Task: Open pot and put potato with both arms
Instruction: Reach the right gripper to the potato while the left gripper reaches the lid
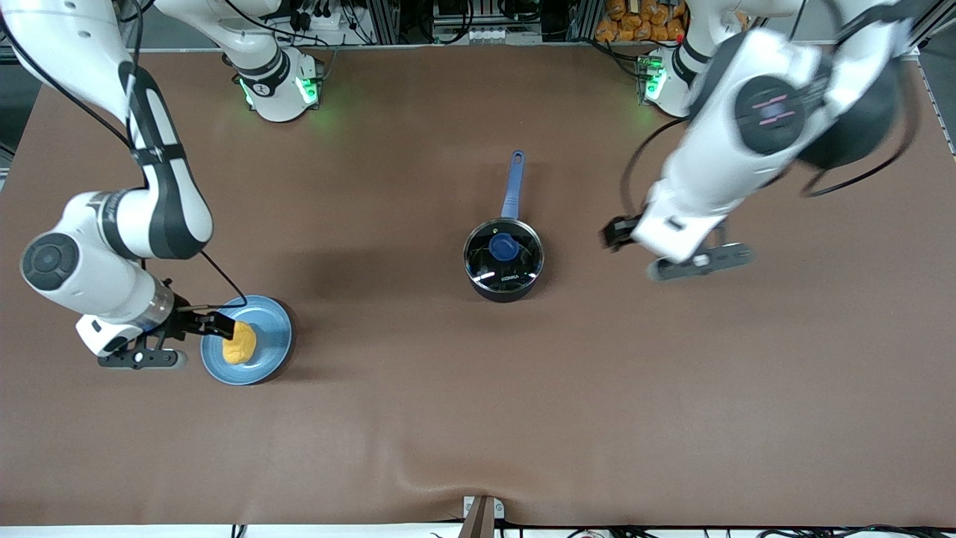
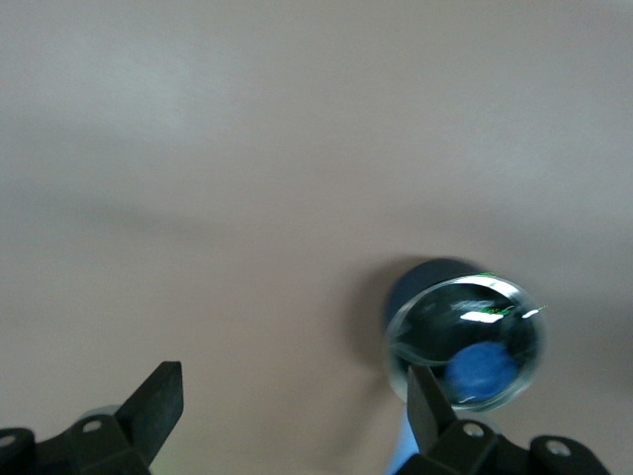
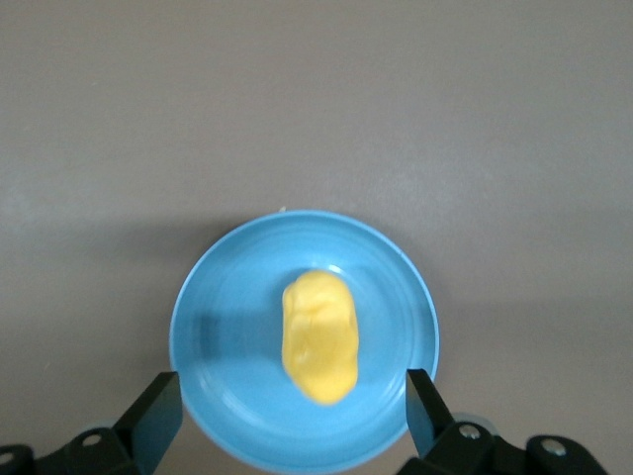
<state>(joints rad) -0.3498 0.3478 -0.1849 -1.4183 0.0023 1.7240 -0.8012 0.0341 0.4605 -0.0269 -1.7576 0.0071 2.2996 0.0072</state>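
Brown table (image 1: 478,418) holds lidded pot (image 1: 503,259); left gripper (image 2: 297,416) and right gripper (image 3: 292,411) spread.

Bare table (image 1: 672,388) surrounded the pot (image 1: 504,261), lid (image 1: 502,252) seated over its mouth. Left gripper (image 2: 297,406), fingers spread, hung unobstructed above table beside it. Potato (image 3: 319,334) lay exposed on plate (image 3: 213,327) beneath spread right gripper (image 3: 292,411).

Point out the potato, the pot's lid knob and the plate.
potato (image 3: 319,334), right wrist view, middle of its top.
lid knob (image 1: 504,246), front view, centre of the blue knob.
plate (image 3: 220,327), right wrist view, bare blue surface beside the potato.
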